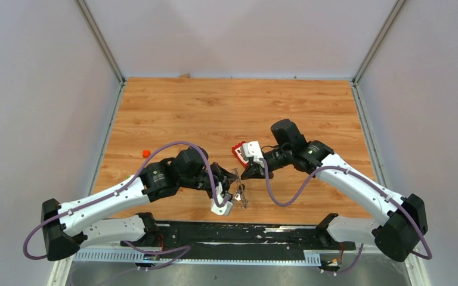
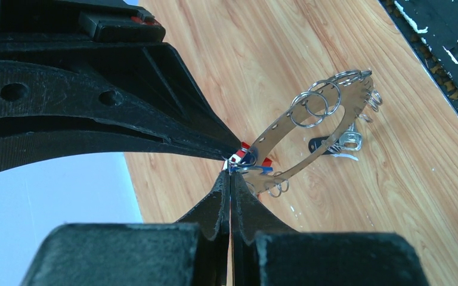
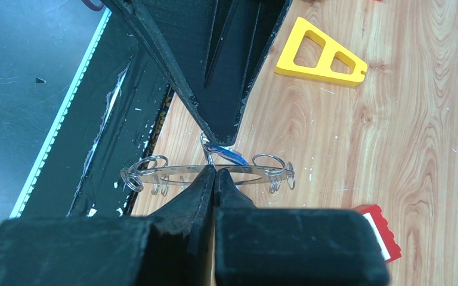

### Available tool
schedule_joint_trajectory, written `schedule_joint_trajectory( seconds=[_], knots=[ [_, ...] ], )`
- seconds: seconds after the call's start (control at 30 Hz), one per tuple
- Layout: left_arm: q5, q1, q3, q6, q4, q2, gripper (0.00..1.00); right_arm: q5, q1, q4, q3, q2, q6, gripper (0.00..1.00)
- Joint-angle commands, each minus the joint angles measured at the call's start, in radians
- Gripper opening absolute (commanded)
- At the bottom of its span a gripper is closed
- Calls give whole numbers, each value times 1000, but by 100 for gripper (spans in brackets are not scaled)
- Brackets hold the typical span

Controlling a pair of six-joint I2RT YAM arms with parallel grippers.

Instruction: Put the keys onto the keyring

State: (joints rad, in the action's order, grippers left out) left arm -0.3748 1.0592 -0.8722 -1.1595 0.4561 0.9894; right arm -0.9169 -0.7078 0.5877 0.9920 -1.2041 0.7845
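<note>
The keyring point(image 3: 167, 173), a thin metal band hung with small split rings, is held off the table between both arms near the front edge point(image 1: 240, 195). My right gripper point(image 3: 215, 170) is shut on its band. My left gripper point(image 2: 231, 173) is shut on the blue-headed key point(image 2: 261, 169), pressed against the keyring point(image 2: 272, 130) beside a small wire ring, tip to tip with the right gripper's fingers point(image 2: 217, 140). In the right wrist view the blue key point(image 3: 232, 156) shows just under the left gripper's fingers point(image 3: 217, 116). The black-headed key point(image 2: 321, 145) lies on the wood under the ring.
A red block with white squares point(image 1: 240, 152) sits just behind the right gripper point(image 1: 247, 174). A yellow triangular frame point(image 3: 320, 53) lies on the wood. A small orange bit point(image 1: 146, 153) is at the left. The black base strip point(image 1: 244, 233) runs along the near edge.
</note>
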Motion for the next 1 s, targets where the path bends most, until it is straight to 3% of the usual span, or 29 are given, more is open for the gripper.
schedule_joint_trajectory(
  seconds=[0.0,0.97],
  knots=[
    [-38,18,4,-26,13,-11,0,-17,-3,-49,56,2,-8,0],
    [-87,20,15,-19,30,-5,0,-37,42,-90,35,46,-45,0]
  ],
)
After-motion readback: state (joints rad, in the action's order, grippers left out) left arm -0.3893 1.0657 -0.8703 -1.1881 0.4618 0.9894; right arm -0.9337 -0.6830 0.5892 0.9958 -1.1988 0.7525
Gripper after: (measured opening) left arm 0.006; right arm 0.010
